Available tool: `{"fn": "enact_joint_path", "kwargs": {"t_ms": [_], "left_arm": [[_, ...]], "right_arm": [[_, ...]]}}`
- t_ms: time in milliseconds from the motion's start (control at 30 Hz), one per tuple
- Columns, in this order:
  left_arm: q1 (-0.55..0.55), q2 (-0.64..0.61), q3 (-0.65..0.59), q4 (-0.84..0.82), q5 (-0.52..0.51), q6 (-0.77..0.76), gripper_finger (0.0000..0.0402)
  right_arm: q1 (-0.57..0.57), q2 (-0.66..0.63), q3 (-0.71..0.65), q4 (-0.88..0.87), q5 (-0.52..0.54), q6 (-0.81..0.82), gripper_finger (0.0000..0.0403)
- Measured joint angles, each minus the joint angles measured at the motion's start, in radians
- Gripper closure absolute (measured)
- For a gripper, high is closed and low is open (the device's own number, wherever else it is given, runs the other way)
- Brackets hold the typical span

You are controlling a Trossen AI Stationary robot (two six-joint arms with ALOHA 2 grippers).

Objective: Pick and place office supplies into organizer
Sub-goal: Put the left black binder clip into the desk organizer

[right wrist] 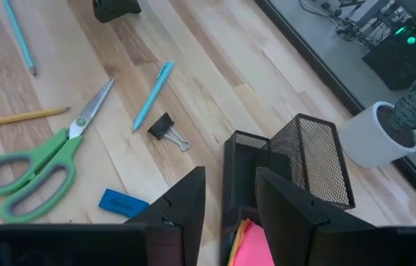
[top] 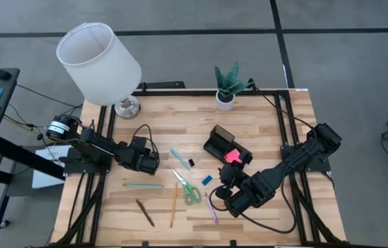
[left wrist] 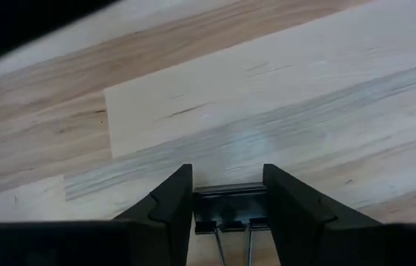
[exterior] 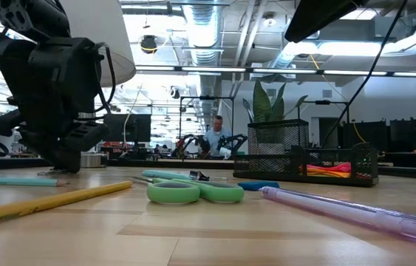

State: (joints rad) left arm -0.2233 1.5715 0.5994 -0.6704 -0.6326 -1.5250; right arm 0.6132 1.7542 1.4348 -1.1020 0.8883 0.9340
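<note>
Left tool (left wrist: 227, 171) sits low over the left half of the wooden desk (top: 269, 131), its two fingers (left wrist: 171, 203) pressed against either side of a black binder clip (left wrist: 230, 201) whose wire handles run back toward the wrist.

Right tool (right wrist: 230, 177) hangs with its jaws apart and nothing between them, above the near end of the black mesh organizer (right wrist: 315, 155). The organizer stands right of the desk's centre, its long axis slanting from far-left to near-right, with the pink sticky-note pad (top: 233, 156) lying in its low compartment.

Still loose on the desk:
- The green-handled scissors (top: 191, 191) lie diagonally, blades pointing far-left and handles toward the near edge.
- The teal pen (top: 178, 158) lies on a similar slant just beyond them, and a second black clip (top: 192, 163) lies beside it.
- The blue eraser (top: 207, 180) lies between the scissors and the right tool.
- The teal pencil (top: 142, 185) lies left to right.
- The yellow pencil (top: 174, 205) and purple pen (top: 211, 207) run roughly near to far.
- The brown pen (top: 145, 212) lies slanted by the near edge.
</note>
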Motion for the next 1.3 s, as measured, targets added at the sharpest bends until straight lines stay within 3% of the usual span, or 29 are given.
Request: {"fn": "enact_joint_path", "kwargs": {"t_ms": [133, 267, 567, 800, 1033, 1300], "left_arm": [[-0.015, 0.003, 0.024, 0.019, -0.004, 0.026, 0.0276], [-0.020, 0.003, 0.072, 0.139, -0.051, 0.162, 0.0270], [0.014, 0.003, 0.182, 0.697, -0.125, 0.725, 0.0275], [0.073, 0.014, 0.194, 0.989, -0.038, 0.971, 0.0274], [0.112, 0.166, 0.229, 1.228, 0.090, 1.087, 0.0274], [0.130, 0.419, 0.464, 1.271, 0.112, 1.236, 0.0273]], "right_arm": [[0.000, 0.000, 0.000, 0.001, 0.000, 0.000, 0.0289], [0.000, 0.000, 0.000, 0.000, 0.001, 0.000, 0.0289], [-0.007, 0.000, 0.001, 0.045, 0.056, 0.009, 0.0289], [0.013, 0.000, 0.076, -0.025, 0.160, 0.008, 0.0289], [0.048, -0.002, 0.189, -0.102, 0.294, -0.003, 0.0289], [0.046, -0.002, 0.206, -0.102, 0.290, -0.026, 0.0289]]}}
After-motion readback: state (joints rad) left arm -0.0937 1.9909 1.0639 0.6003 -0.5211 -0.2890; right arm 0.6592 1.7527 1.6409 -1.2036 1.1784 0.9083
